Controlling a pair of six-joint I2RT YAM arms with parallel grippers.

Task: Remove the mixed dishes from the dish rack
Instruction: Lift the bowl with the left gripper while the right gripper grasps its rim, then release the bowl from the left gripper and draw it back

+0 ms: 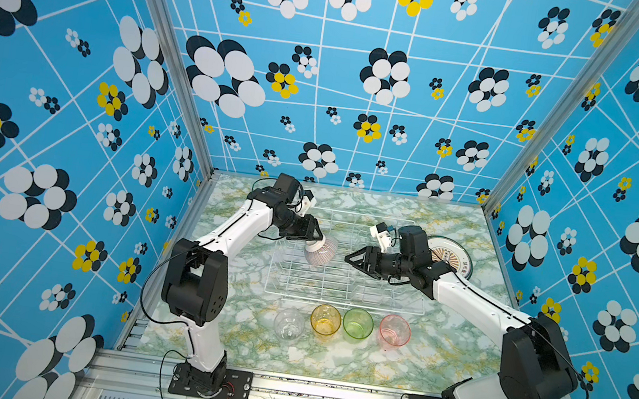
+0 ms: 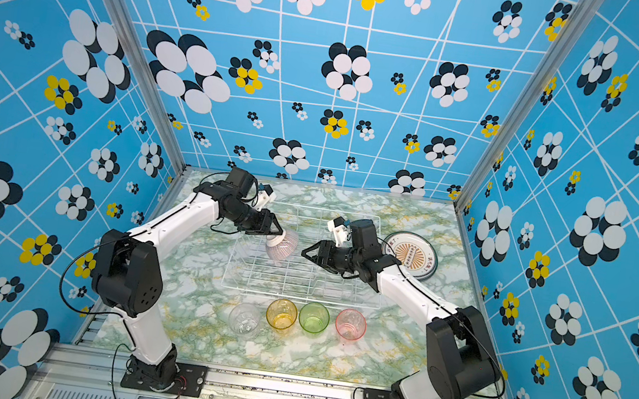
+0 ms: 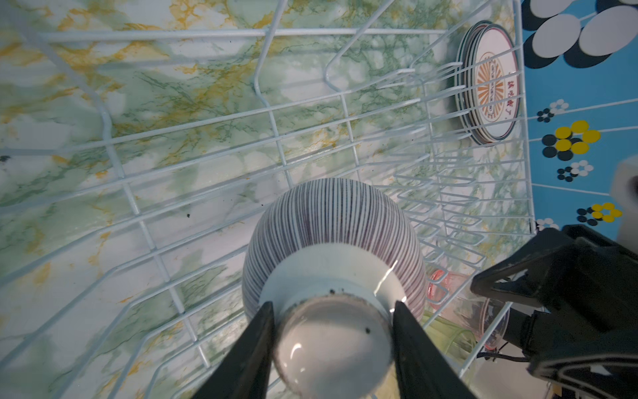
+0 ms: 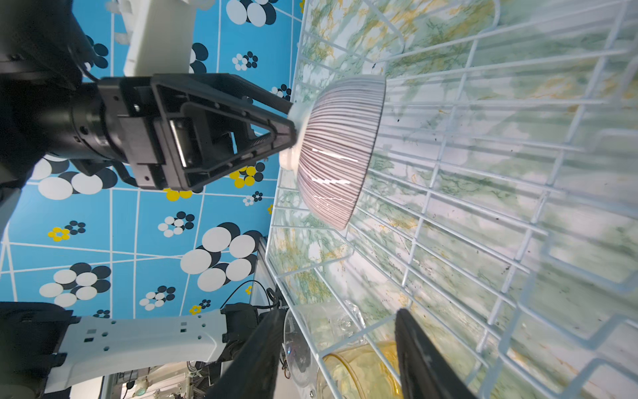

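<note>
Left gripper (image 1: 314,241) pinches bowl (image 1: 323,253) by foot, mid-frame above dish rack (image 1: 342,301); right gripper (image 1: 347,258), spread and empty, faces it from frame-right.

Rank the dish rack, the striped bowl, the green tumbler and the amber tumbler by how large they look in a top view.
1. dish rack: clearly the largest.
2. striped bowl: slightly larger than the tumblers, but tilted, so unsure.
3. green tumbler and amber tumbler: alike, not ranked.

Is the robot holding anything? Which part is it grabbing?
The left gripper pinches the striped bowl by its white foot. The right gripper holds nothing.
</note>
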